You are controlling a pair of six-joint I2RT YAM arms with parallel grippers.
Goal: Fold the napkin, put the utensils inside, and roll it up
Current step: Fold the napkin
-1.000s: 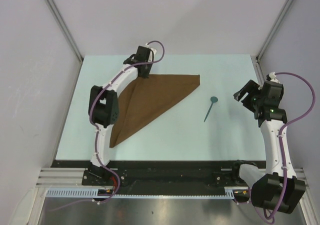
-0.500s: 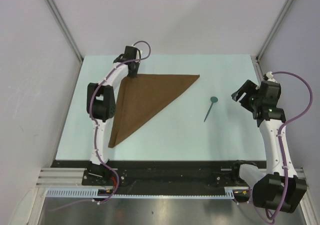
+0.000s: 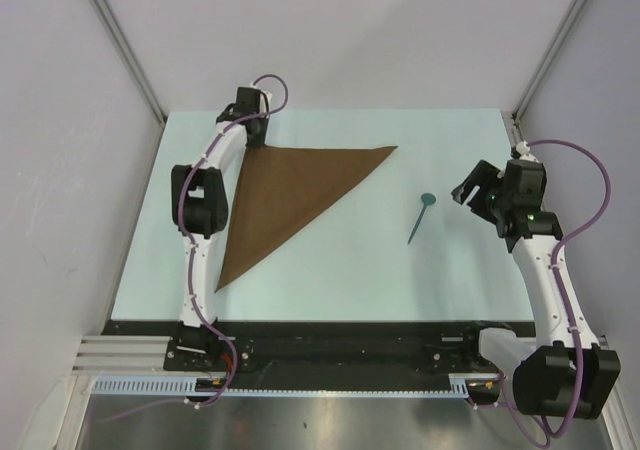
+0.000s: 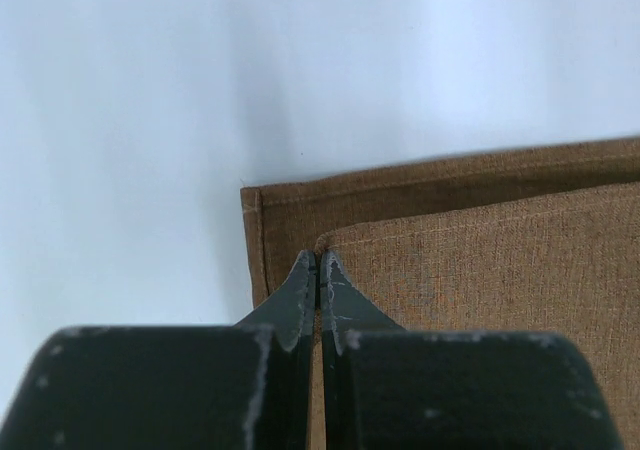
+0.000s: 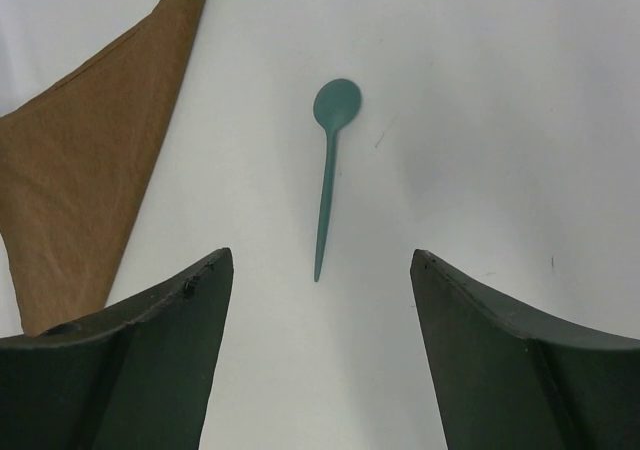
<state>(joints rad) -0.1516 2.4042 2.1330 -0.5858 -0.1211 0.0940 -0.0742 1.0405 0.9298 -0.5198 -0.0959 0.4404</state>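
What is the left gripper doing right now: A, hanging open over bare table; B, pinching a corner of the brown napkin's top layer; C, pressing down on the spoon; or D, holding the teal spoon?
B: in the left wrist view the left gripper has its fingertips shut together on the corner of the napkin upper layer, while the spoon lies apart on the table.

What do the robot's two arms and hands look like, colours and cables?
The left arm and right arm have white links, black joint housings and a purple cable looping alongside each. The left hand and right hand have dark, scuffed, tapered fingers.
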